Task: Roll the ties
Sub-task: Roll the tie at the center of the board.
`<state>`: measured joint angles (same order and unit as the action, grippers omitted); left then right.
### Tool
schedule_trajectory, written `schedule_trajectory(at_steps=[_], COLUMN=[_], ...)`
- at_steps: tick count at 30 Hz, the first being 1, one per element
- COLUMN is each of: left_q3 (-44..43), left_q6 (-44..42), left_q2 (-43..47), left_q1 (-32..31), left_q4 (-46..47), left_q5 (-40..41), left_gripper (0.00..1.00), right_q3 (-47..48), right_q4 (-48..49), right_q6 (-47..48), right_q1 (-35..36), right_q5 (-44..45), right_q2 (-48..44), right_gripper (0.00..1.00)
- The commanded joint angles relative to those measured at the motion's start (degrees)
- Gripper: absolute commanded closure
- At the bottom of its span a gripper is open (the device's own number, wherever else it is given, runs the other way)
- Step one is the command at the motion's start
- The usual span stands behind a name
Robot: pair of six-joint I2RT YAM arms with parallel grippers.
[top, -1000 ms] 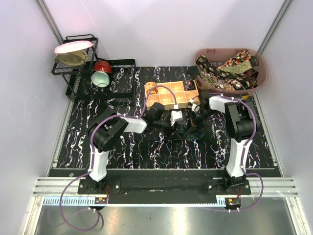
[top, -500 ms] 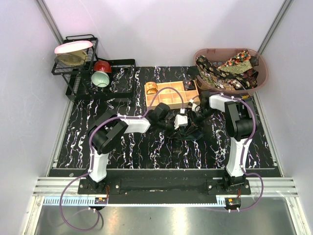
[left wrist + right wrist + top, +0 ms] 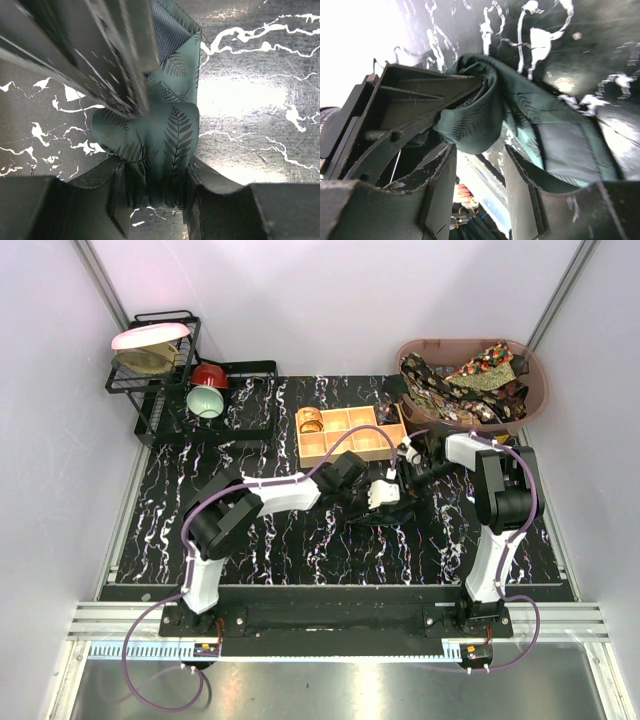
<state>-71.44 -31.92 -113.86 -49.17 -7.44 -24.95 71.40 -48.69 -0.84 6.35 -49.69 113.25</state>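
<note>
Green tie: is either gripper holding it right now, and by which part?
The left gripper pinches the green fern-patterned tie at its rolled-up part. The right gripper stands open and grips nothing.

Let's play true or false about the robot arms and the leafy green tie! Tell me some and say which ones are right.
1. The left gripper is pinching the green tie. True.
2. The right gripper is squeezing the tie tight. False: its jaws stand apart, and the rolled cloth is not clamped between them.
3. The brown basket holds more patterned ties. True.
4. The wooden box sits inside the basket. False: it stands on the marbled table, beside the basket.
</note>
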Motion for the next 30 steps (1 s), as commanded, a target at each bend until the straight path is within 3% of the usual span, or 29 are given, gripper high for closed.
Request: schedule_trajectory(at_steps=[1,4,7,10,11,17,26,30], left_q3=[-1.2,-1.8,-2.3,-3.8,-4.1,-2.8,1.9,2.4], left_q6=[-1.3,-2.0,-2.4,-1.6,-1.1,5.4,10.0,10.2], left_q2=[-4.5,-4.7,-5.2,-6.0,-6.0,-2.7,1.9,1.2], left_q1=[0.1,0.2,0.0,0.0,0.1,3.0,3.6,3.6], left_q4=[-10.9,-11.5,-12.1,-13.1,-13.3,-6.2,11.0,14.1], left_q5=[6.1,5.4,5.4,5.4,5.4,-2.1,-13.9,-16.2], left_gripper=[0.78,0.77,0.75,0.67,0.65,0.42,0.22,0.15], right_q3=[-2.1,-2.8,-2.2,-1.4,-1.6,-3.4,-0.8,0.6], right_q4=[3.5,4.9,5.9,5.5,5.2,4.3,3.1,1.7], right_q6=[-0.7,-0.7,-0.5,-0.6,-0.4,-1.8,-3.0,-2.5], right_q1=[1.3,2.4,2.9,2.9,2.9,1.1,0.8,1.5], right_q5=[-5.9,-4.8,-5.1,-3.4,-1.7,5.2,14.4,16.5], right_q2=[-2.0,-2.2,-0.3,0.9,1.4,3.2,5.8,7.8], right_gripper=[0.52,0.53,0.62,0.95,1.00,1.00,1.00,1.00])
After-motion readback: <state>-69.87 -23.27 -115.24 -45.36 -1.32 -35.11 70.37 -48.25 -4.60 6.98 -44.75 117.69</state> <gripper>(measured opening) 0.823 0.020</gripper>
